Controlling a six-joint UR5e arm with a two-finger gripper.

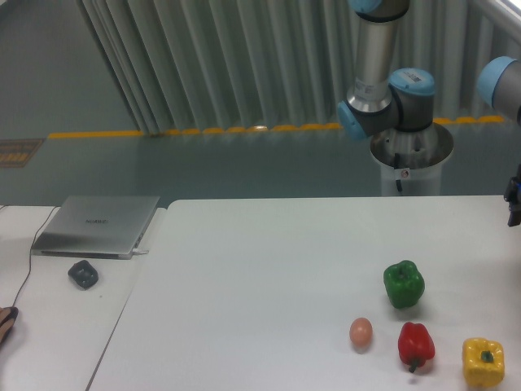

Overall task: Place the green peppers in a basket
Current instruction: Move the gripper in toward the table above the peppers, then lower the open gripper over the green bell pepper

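Green bell pepper [404, 283] seen upright on white table [260, 269], behind red bell pepper [416, 344]; gripper [514, 199] cut off at right edge, jaw state not discernible.

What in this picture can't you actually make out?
- Robot's hand: cut off by the right edge; open or shut unknowable.
- Basket for the green pepper: nowhere in the camera view.
- Dark shape at the left edge: cut off, unidentifiable.
- Laptop lid lettering: too small to read.

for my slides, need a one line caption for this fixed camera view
Green bell pepper on white table beside egg, red pepper and yellow pepper.
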